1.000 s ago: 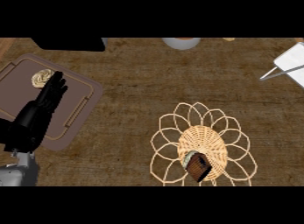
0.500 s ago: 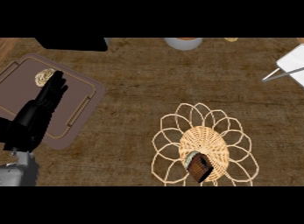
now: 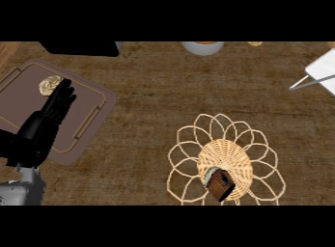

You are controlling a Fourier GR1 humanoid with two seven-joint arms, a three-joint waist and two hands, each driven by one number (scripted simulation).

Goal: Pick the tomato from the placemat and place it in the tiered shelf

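My left hand (image 3: 45, 123) lies over a brown tray (image 3: 91, 103) at the left, fingers straight and open, holding nothing. Its fingertips (image 3: 64, 87) reach a small tan round thing (image 3: 48, 84) on the tray. A woven placemat (image 3: 227, 157) with looped petal edges lies at the lower middle right. On it sits a dark brown object (image 3: 220, 185) with a pale rim. No red tomato shows. The white tiered shelf (image 3: 331, 72) pokes in at the upper right edge. My right hand is out of view.
A black object (image 3: 81, 47) sits at the counter's back left. A pale round bowl (image 3: 202, 47) and a small tan thing (image 3: 255, 43) stand at the back edge. Brown counter top (image 3: 170, 96) stretches between tray, placemat and shelf.
The shelf stays at about the same place in the view. My left hand stays stretched over the tray with hardly any movement.
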